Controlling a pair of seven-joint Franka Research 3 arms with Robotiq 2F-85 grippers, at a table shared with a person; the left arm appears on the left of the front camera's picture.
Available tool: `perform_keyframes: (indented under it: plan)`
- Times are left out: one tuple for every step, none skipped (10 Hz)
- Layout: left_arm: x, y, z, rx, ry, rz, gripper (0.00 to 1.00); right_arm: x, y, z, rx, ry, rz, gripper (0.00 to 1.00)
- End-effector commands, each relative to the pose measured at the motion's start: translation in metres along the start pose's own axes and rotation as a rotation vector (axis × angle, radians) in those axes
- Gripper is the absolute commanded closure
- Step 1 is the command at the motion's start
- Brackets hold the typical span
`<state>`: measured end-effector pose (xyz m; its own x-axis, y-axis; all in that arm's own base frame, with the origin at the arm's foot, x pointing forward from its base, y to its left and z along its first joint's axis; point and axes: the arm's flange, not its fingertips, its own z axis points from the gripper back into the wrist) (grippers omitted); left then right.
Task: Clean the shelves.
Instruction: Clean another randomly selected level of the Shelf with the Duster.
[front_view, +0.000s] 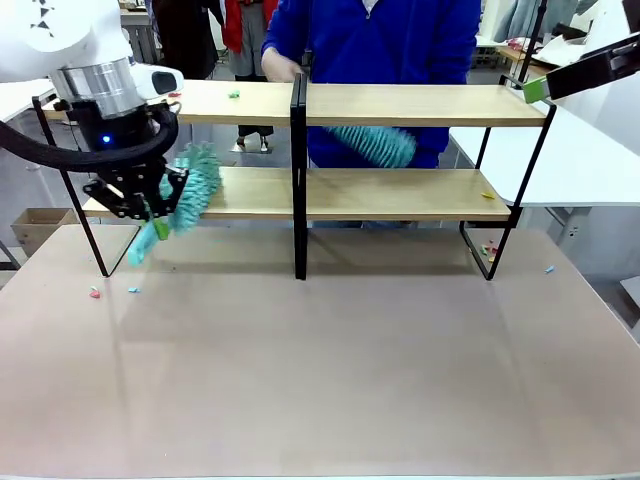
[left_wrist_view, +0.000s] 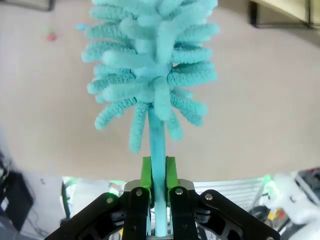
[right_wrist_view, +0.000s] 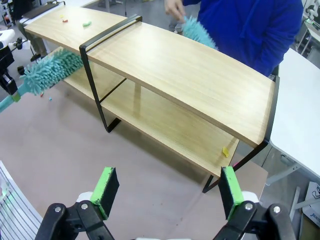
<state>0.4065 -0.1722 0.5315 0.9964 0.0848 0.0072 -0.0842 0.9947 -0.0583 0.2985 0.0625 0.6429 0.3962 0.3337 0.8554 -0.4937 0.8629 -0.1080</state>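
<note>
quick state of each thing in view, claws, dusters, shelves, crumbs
left claw: shut on the teal duster handle
right claw: open, empty, above the shelves' right end
teal duster: head at the lower board's left end
second duster: in the person's hand, behind the shelves
shelves: upright, small scraps on both boards
table: few scraps near the rack's feet

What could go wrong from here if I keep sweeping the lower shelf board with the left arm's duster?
1. The person's duster is held behind the shelves; the two could collide near the black centre post.
2. The left gripper pinches only the thin handle of its duster, which might twist or slip.
3. Crumbs on the top board may just drop onto the table.
</note>
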Motion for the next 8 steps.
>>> perform_keyframes:
  plan:
    - [0.002, 0.001, 0.002, 0.08, 0.05, 0.113, 0.88, 0.0, 0.0, 0.0, 0.006, -0.002, -0.008, 0.0]
    - [0.01, 0.007, 0.0, 0.097, 0.051, 0.165, 0.88, 0.0, 0.0, 0.0, 0.006, -0.002, -0.008, 0.0]
    - [0.016, 0.014, -0.004, 0.135, 0.078, 0.226, 0.88, 0.0, 0.0, 0.0, 0.006, -0.002, -0.008, 0.0]
    - [0.019, 0.023, -0.004, 0.178, 0.103, 0.292, 0.88, 0.0, 0.0, 0.0, 0.006, -0.002, -0.008, 0.0]
    - [0.019, 0.031, 0.0, 0.208, 0.056, 0.379, 0.88, 0.0, 0.0, 0.0, 0.006, -0.002, -0.008, 0.0]
    - [0.019, 0.035, 0.003, 0.23, 0.058, 0.425, 0.88, 0.0, 0.0, 0.0, 0.006, -0.002, -0.008, 0.0]
    - [0.02, 0.036, 0.002, 0.252, 0.083, 0.431, 0.88, 0.0, 0.0, 0.0, 0.006, -0.002, -0.008, 0.0]
    - [0.022, 0.036, 0.001, 0.269, 0.083, 0.451, 0.88, 0.0, 0.0, 0.0, 0.006, -0.002, -0.008, 0.0]
